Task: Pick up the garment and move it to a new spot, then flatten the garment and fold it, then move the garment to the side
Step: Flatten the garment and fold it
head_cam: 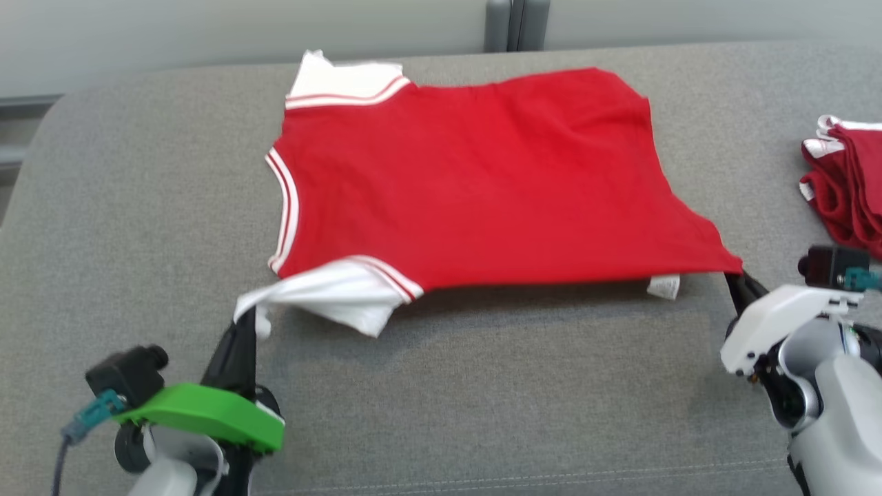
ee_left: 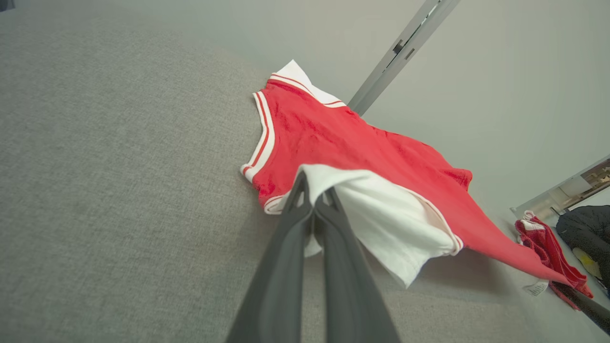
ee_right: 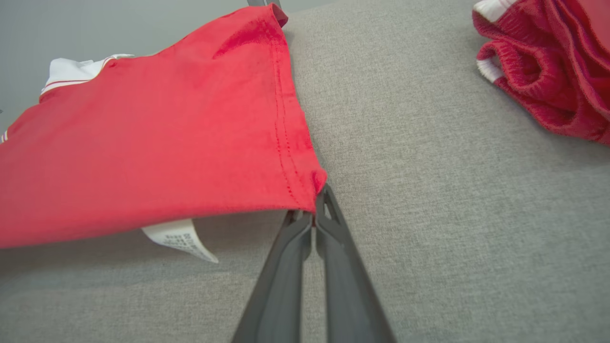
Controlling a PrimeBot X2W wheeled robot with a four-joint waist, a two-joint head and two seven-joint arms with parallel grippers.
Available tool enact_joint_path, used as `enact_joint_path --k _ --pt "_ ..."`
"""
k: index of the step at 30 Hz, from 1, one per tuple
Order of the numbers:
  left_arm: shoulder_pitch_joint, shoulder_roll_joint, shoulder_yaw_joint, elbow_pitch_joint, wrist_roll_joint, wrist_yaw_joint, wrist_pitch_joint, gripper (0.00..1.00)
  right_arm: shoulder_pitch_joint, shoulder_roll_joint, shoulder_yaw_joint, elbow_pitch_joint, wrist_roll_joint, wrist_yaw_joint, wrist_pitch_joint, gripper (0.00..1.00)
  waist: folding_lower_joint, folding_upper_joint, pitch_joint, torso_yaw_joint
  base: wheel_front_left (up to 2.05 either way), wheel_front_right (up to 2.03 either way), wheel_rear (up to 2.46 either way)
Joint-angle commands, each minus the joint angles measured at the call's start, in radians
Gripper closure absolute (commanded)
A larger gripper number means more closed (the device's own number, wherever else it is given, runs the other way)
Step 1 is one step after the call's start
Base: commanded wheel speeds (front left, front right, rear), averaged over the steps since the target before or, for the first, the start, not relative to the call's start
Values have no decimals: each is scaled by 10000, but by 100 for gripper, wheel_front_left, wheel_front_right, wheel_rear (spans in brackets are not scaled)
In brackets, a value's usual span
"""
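Left of the shirt [head_cam: 468, 179], the grey worktop [head_cam: 138, 207] lies open out to its rounded edge. The left tool [head_cam: 246, 318] is clamped on the shirt's white sleeve [head_cam: 331, 293] at the near left corner. The shirt's near edge hangs lifted and its far edge rests on the worktop. The right tool [head_cam: 734, 279] is clamped on the shirt's near right hem corner. A red pile [head_cam: 851, 186] sits right of the shirt, apart from it.

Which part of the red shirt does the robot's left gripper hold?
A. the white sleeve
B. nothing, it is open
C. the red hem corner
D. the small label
A: the left gripper is shut on the white sleeve of the shirt; the hem corner is in the right gripper.
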Motion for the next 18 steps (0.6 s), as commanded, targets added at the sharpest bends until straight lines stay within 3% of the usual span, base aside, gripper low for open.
enact_joint_path --k 1,9,14,18 --pt "292 136 -90 -59 181 138 95 100 353 77 -221 -149 -150 -18 57 100 1 0 -417 -9 0 0 0" --pt "1485 662 -729 -582 385 1163 1298 100 1894 1107 -1404 -1337 -958 -18 478 100 1 0 -780 50 0 0 0" --pt "2332 1227 -875 -1396 65 1800 2432 100 2682 1425 -1737 -2149 -1301 -18 848 100 1 0 -931 162 0 0 0" --pt "2732 1495 -1003 -1841 -135 2008 3066 100 3001 1462 -1789 -2490 -1432 -18 1057 100 1 0 -966 230 0 0 0"
